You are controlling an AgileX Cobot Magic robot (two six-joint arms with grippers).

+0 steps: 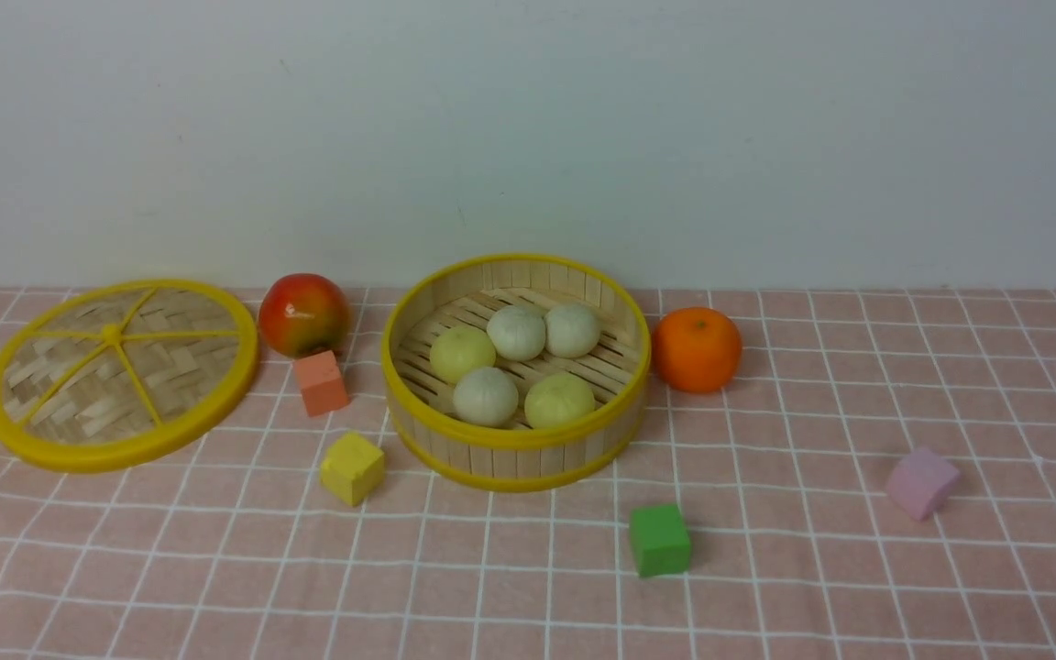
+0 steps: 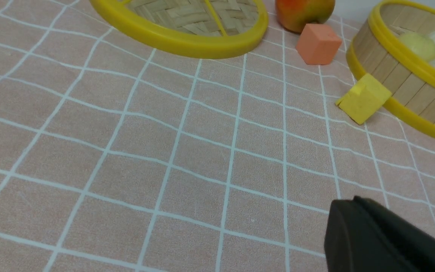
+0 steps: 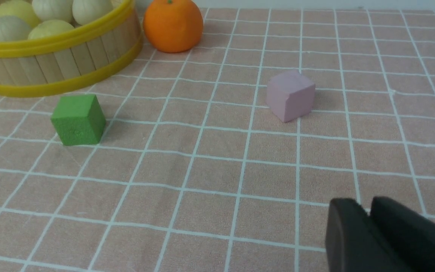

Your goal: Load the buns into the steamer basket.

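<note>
I count all five buns (image 1: 517, 365) lying inside the steamer basket (image 1: 418, 316), so the loading step looks finished; my left hand (image 2: 357, 226) is clenched empty, my right hand (image 3: 368, 223) slightly parted and empty, both well away from the basket; next I'd just park.

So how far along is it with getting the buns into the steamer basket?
It looks finished: all five buns sit inside the steamer basket, and none is left on the cloth. Nothing is in hand; the left gripper and the right gripper hold nothing, both low over bare cloth. No bun is left to move.
</note>
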